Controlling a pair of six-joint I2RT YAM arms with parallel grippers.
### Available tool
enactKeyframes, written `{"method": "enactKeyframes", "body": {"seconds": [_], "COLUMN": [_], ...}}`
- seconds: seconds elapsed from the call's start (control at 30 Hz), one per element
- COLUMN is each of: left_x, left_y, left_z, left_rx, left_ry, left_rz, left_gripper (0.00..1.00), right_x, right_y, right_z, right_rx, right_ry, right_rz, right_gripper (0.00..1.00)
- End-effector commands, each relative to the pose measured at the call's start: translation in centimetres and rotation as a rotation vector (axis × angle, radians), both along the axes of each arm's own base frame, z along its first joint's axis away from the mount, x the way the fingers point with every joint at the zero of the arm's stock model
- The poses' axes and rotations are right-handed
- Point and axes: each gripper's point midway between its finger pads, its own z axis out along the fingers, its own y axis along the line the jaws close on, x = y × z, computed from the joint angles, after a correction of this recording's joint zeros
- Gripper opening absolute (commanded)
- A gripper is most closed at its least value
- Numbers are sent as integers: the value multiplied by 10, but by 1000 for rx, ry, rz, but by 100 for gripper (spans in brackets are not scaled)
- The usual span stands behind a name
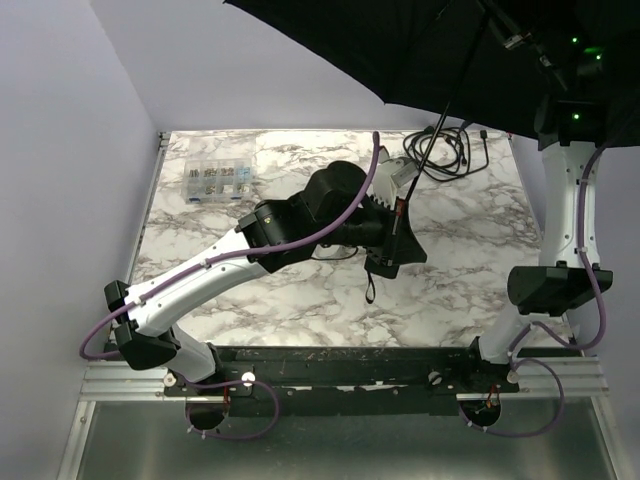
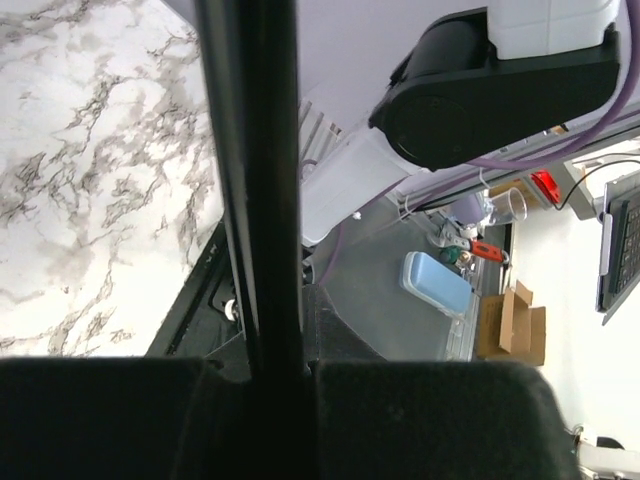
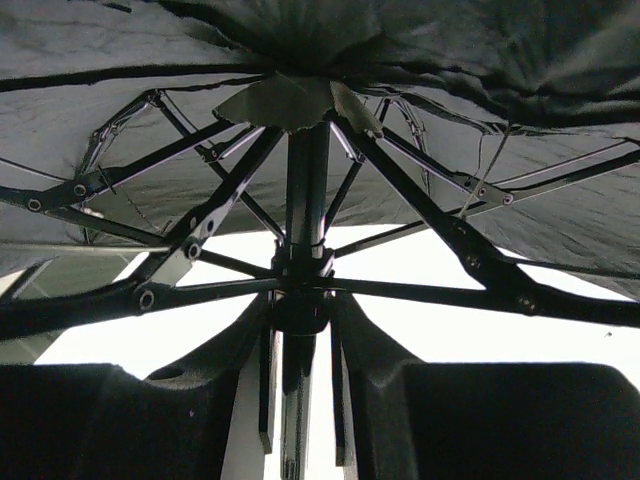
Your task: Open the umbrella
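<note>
Spread umbrella (image 1: 400,50) looks light with fragile ribs (image 3: 440,215); left claw (image 2: 275,370) pinches its stiff shaft (image 2: 250,150) low, right claw (image 3: 300,370) clamps it just under the ribs.

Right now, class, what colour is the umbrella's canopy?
The umbrella has a plain black canopy, which shows best in the top external view.

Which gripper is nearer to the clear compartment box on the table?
Left. The left gripper grips the umbrella mid-table, right of the compartment box; the right gripper is raised far right, under the canopy.
</note>
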Motion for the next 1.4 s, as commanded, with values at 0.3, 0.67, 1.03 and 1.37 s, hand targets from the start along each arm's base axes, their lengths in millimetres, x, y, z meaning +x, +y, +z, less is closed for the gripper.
{"method": "enactKeyframes", "body": {"seconds": [0.3, 0.67, 1.03, 1.37], "left_x": [-49, -32, -65, -75], "left_y": [84, 79, 83, 102], "left_z": [-59, -20, 38, 61], "left_rx": [428, 346, 85, -64], "left_ry": [183, 121, 151, 114], "left_rz": [-87, -67, -249, -281], "left_gripper": [30, 93, 99, 99], "right_x": [27, -2, -3, 3], "right_y": [-175, -117, -78, -40], "right_z": [-9, -37, -61, -75], "right_rx": [438, 160, -98, -222], "right_ry": [-73, -77, -110, -130], "right_rz": [-712, -695, -708, -653], "right_gripper": [1, 1, 1, 1]}}
